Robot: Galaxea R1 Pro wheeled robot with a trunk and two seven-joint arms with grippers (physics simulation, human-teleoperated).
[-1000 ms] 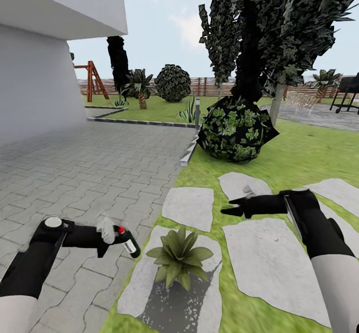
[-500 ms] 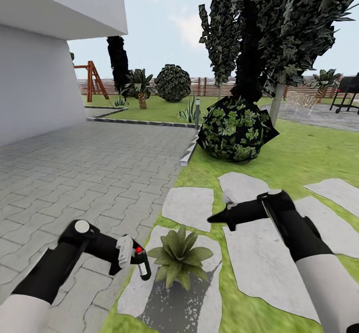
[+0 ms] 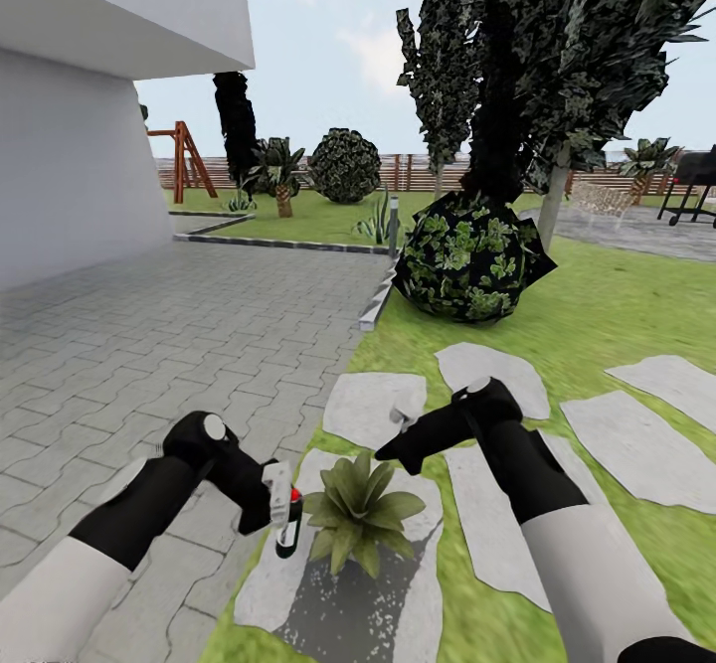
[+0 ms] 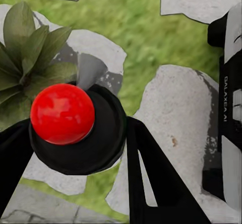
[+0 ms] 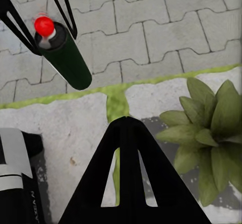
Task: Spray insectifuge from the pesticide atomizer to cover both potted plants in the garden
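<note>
The left hand [image 3: 281, 509] is clamped on the atomizer [image 3: 288, 532], holding it just beside the plant [image 3: 360, 509] on its slab [image 3: 298, 564], likely to spray the leaves, while the right hand [image 3: 395, 441], fingers together and empty, hovers above.

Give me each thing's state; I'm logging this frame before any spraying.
Atomizer: upright, held in the left gripper, beside the plant.
Plant: upright on a stone slab.
Left gripper: shut on the atomizer.
Right gripper: shut, empty, above the plant.
</note>
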